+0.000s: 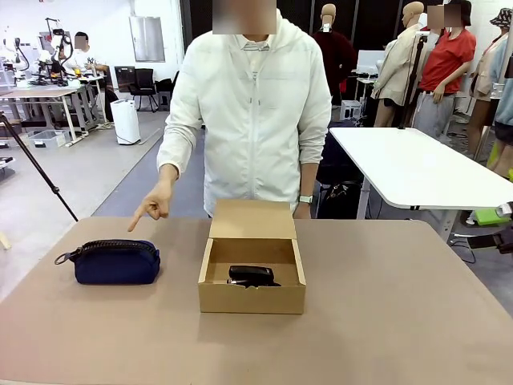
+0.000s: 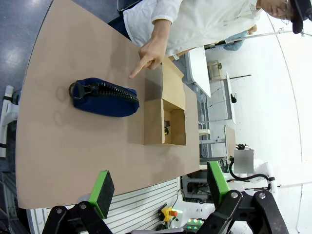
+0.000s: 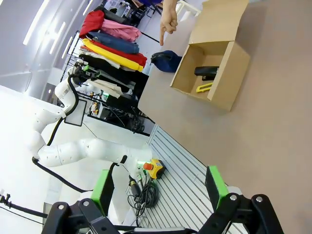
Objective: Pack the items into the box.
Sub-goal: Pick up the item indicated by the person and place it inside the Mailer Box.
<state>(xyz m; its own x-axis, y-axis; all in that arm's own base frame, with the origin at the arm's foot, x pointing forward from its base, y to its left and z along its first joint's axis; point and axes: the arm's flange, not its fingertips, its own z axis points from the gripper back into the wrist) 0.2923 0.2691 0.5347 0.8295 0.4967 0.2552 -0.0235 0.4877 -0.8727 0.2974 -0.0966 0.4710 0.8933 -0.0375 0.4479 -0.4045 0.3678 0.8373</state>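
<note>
In the front view, the navy-blue pouch lies on the left part of the table, its zip on top and its pull loop at its left end. The brown box stands just to the right of it, apart from it, near the middle of the table, with its lid flap raised at the far side. The black stapler lies inside the box on its floor. The person's hand hangs above the table behind the pouch, forefinger pointing down toward it without touching it. In the left wrist view, the left gripper hovers off the table's near edge, its green-padded fingers spread wide with nothing between them; beyond it the pouch lies beside the box, and the pointing hand is above the pouch's far side. In the right wrist view, the right gripper is likewise wide apart and empty, well away from the box, where the stapler shows inside; the pouch lies past the box, under the pointing hand.
</note>
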